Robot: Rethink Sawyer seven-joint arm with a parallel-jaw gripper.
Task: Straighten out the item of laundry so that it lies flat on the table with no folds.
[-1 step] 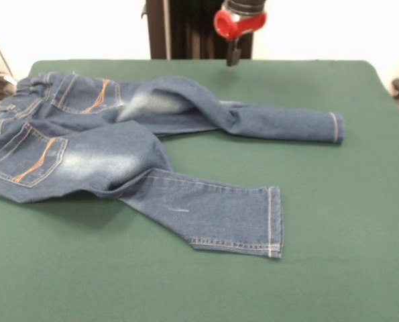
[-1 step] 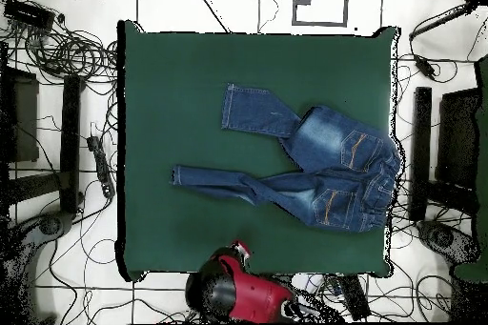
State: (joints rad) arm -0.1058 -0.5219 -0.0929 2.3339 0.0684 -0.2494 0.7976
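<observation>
Jeans [image 1: 119, 151] lay rumpled near one end of the table [image 1: 333, 221], waistband at its edge; gripper [image 1: 233, 54] hung above the far side, finger state indiscernible; a careless tug risked dragging them overboard.

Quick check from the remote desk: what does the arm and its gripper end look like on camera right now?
In the front view, a red collar sits under a dark cylindrical wrist, with a narrow dark gripper tip below it. From overhead, the arm is a bulky red shell with rounded black joints. No markings can be made out.
</observation>
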